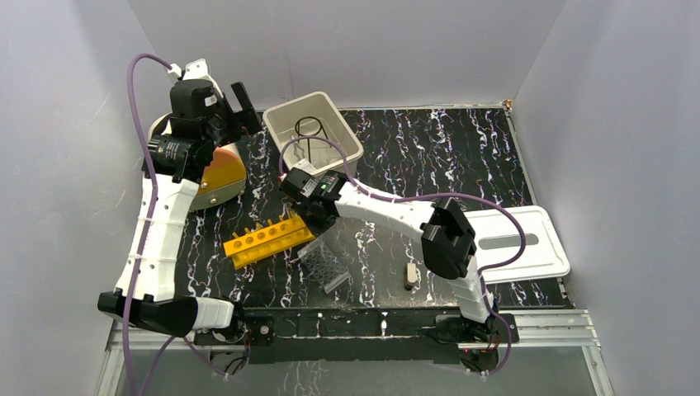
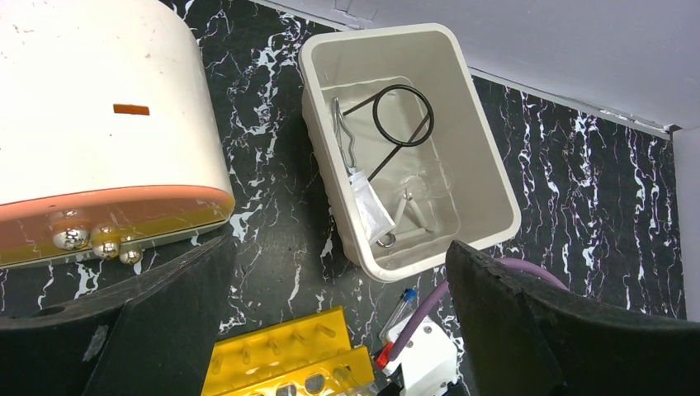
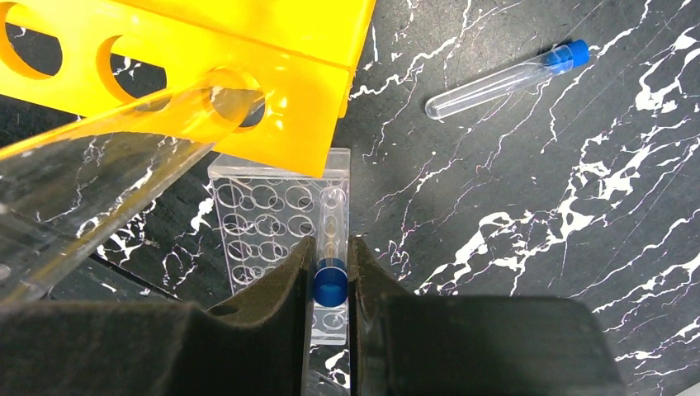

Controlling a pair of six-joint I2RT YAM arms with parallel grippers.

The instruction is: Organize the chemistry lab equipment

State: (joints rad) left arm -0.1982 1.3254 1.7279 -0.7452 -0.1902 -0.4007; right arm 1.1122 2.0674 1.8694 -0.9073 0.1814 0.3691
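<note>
The work looks partly done. The beige tub (image 2: 475, 165) ahead and to the right of the left tool (image 2: 338, 272) already holds the black wire ring-stand (image 2: 402, 145), the metal forceps (image 2: 347, 136), a small clear bag (image 2: 369, 206) and the pale triangle (image 2: 410, 216). The left tool hangs to the left of it with its fingers spread wide and nothing between them. The right tool (image 3: 330, 256) is nearly closed, pinching a blue-capped tube (image 3: 332, 223) just at the cap. The glass points forward from its fingertips, along the right edge of a clear rack (image 3: 256, 231) that lies on the desk (image 3: 536, 247) ahead of it. Whether the tube is lifted or resting against that rack I cannot tell. Beyond the clear rack, further ahead of the right tool, sits a yellow rack (image 3: 248, 33). A second blue-capped tube (image 3: 495, 81) lies loose on the desk, ahead and to the right of that tool. By my reading both tubes and both racks are yet to be put away, and the white lid (image 1: 536, 223) lies apart from the tub.
</note>
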